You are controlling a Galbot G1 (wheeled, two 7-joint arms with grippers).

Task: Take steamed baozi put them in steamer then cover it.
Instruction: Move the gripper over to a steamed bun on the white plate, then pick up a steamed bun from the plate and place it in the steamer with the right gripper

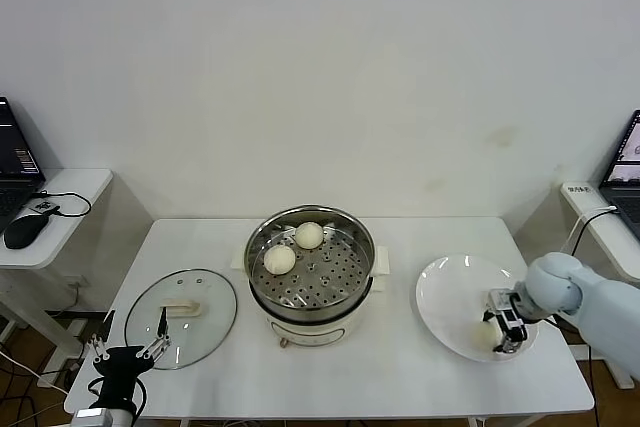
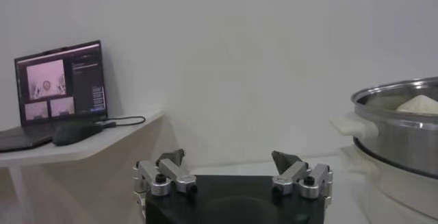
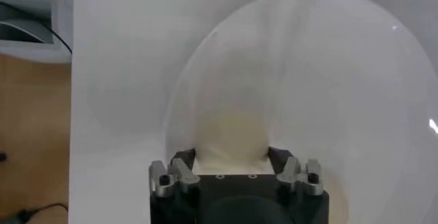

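The steamer (image 1: 362, 247) stands mid-table with two steamed baozi (image 1: 309, 235) (image 1: 279, 260) on its perforated floor. Its steel wall (image 2: 397, 129) also shows in the left wrist view, with a bun top (image 2: 419, 105) above the rim. The cover (image 1: 205, 332) lies flat to the steamer's left. On the white plate (image 1: 450, 292) at the right, my right gripper (image 1: 500, 332) is closing on one baozi (image 1: 488, 332). In the right wrist view that baozi (image 3: 231, 136) fills the gap, with both fingers of the right gripper (image 3: 231, 155) against its sides. My left gripper (image 1: 125, 347) (image 2: 229, 158) is parked, open and empty, at the front left corner.
A side table at the left holds a laptop (image 1: 15, 162) and a mouse (image 1: 27, 231); the laptop (image 2: 61, 88) also shows in the left wrist view. Another laptop (image 1: 628, 172) sits on a shelf at the right. The plate (image 3: 328, 75) lies near the table's right edge.
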